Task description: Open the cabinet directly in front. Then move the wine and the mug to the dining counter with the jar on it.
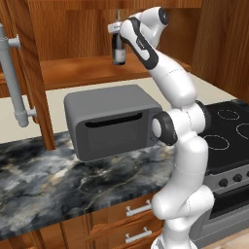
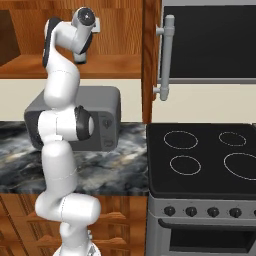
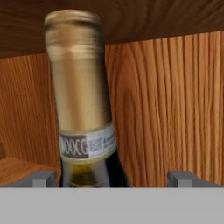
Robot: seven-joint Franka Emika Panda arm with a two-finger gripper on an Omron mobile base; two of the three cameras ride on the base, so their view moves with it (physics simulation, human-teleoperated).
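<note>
- The cabinet (image 1: pixel 87 68) stands open on the far wall, its reddish-brown doors swung out; the left door's grey bar handle (image 1: pixel 13 78) shows at the left of the left base view, the right door's bar handle (image 2: pixel 166 57) in the right base view
- The stove (image 2: pixel 200 160), black-topped with ringed burners, sits to the right; the marble worktop (image 1: pixel 44 180) runs left of it, with drawer fronts (image 1: pixel 131 219) below
- A grey microwave (image 1: pixel 109 121) rests on the worktop, under the cabinet shelf and just beside the arm's middle joints
- The wine (image 1: pixel 118 48) stands upright on the cabinet shelf; in the hand view its gold-capped neck (image 3: pixel 81 83) and pale label band rise close ahead, with the cabinet's wooden back wall behind
- The gripper (image 3: pixel 111 178) is up at the shelf with its jaws spread wide; the two fingertips (image 3: pixel 183 178) flank the bottle's neck, nothing clamped between them yet
- Risk, as I judge it: the neck sits nearer the left fingertip than the right, so closing off-centre could shove and tip the bottle on the shelf; gripping the narrow neck could let it swing or slip when lifted out; withdrawing low could knock the bottle against the shelf edge or the microwave top
- I cannot tell where the mug is
</note>
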